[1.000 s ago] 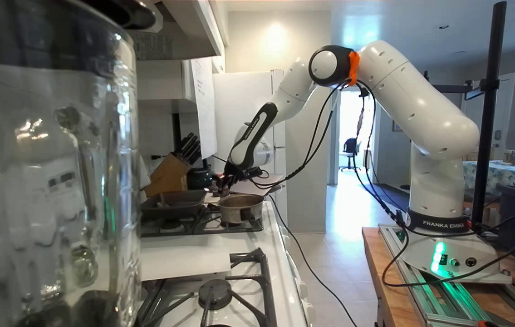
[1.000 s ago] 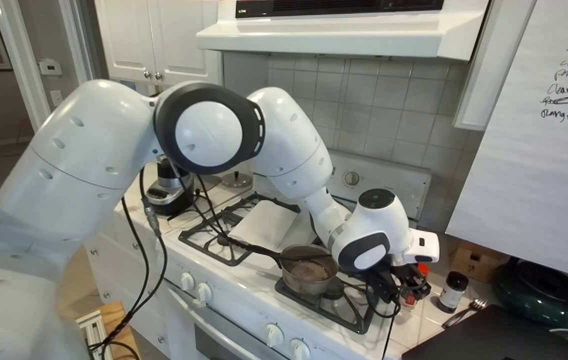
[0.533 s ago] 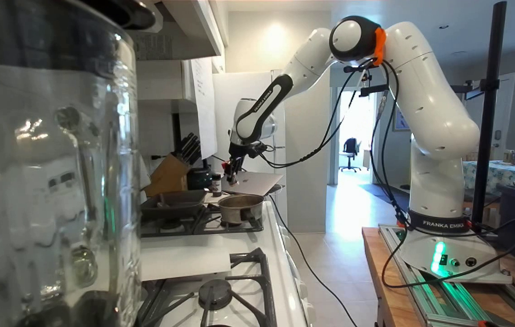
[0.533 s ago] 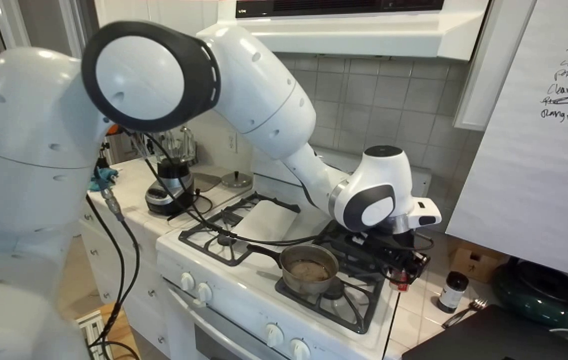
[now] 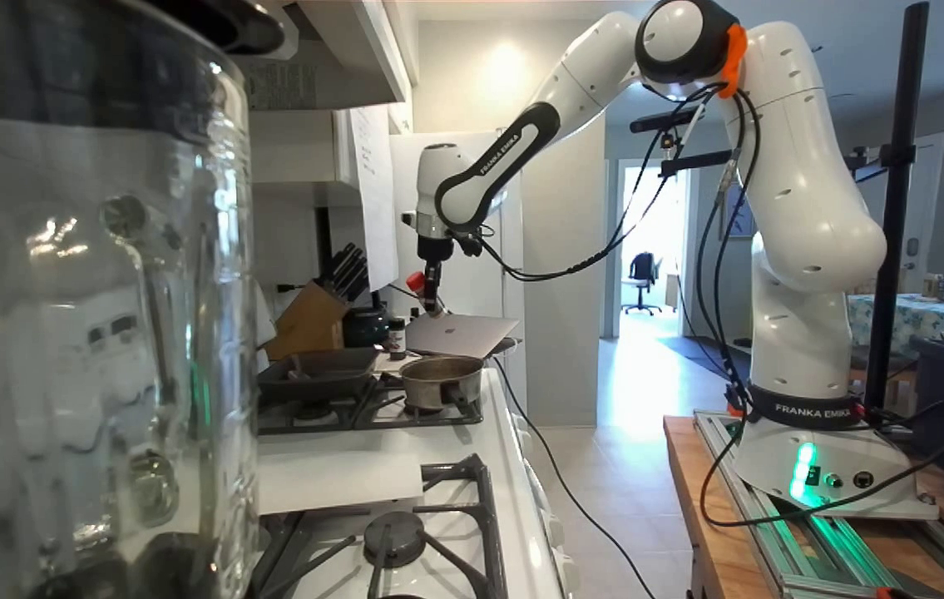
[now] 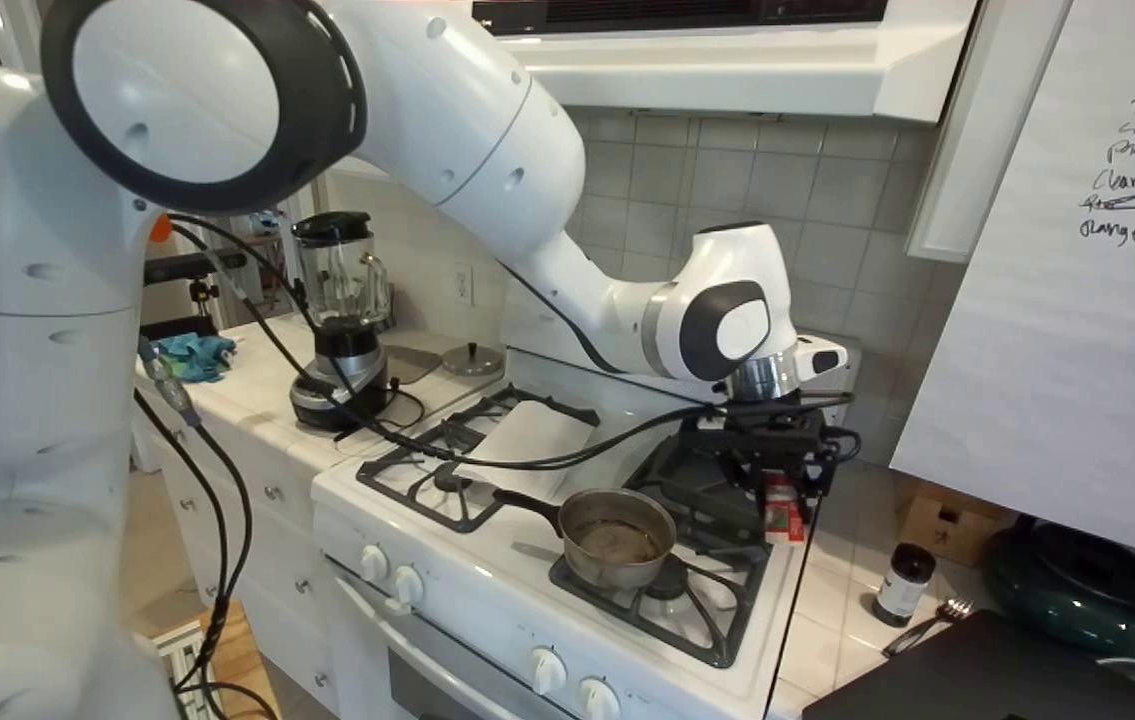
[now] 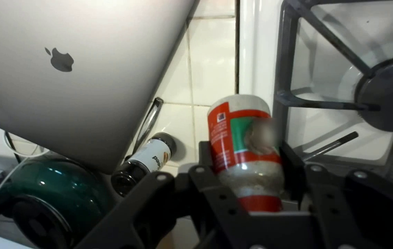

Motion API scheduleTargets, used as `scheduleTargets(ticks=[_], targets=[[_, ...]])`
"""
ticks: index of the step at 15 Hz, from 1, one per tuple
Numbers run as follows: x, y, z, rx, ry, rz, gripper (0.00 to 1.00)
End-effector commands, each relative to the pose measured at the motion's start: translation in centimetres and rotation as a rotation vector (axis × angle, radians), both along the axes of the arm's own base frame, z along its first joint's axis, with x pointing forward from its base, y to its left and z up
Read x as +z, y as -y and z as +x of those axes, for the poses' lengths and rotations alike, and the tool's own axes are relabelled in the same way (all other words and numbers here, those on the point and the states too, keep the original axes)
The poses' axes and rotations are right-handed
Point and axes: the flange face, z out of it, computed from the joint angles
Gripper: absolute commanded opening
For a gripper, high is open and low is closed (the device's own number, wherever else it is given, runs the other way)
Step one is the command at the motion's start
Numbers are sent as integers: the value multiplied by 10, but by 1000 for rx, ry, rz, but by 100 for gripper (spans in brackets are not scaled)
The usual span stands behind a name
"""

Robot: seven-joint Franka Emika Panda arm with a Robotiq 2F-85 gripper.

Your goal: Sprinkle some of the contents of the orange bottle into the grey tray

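Note:
The orange bottle (image 7: 222, 138), with a red and green label and a red cap, is held between the fingers of my gripper (image 7: 246, 155). In an exterior view the gripper (image 5: 433, 299) points down and the bottle's red cap (image 5: 415, 282) sticks out, tilted, with the base lower. The bottle (image 6: 785, 512) also shows below the gripper (image 6: 782, 490), raised above the stove's edge beside the counter. The grey tray (image 5: 309, 388) is dark, shallow and rectangular, on the back burner. It is partly hidden by the arm in the other exterior view (image 6: 692, 490).
A saucepan (image 6: 617, 560) stands on the front burner, close to the tray. On the counter are a dark spice jar (image 6: 902, 590), a fork (image 6: 932, 625), a laptop (image 7: 78, 69), a green kettle (image 7: 57, 183) and a knife block (image 5: 305, 320). A cable hangs from the arm.
The arm has risen and lifted the bottle off the counter. The gripper has swung to point more straight down and moved towards the stove, and the spice jar and laptop are uncovered.

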Motion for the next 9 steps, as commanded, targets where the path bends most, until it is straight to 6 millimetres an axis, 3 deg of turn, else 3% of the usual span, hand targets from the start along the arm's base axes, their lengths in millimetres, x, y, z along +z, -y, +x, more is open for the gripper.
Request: scheduleTargets(ticks=[1, 9], targets=[[12, -34, 1, 153, -90, -82, 23], [23, -97, 22, 413, -279, -309, 23]])
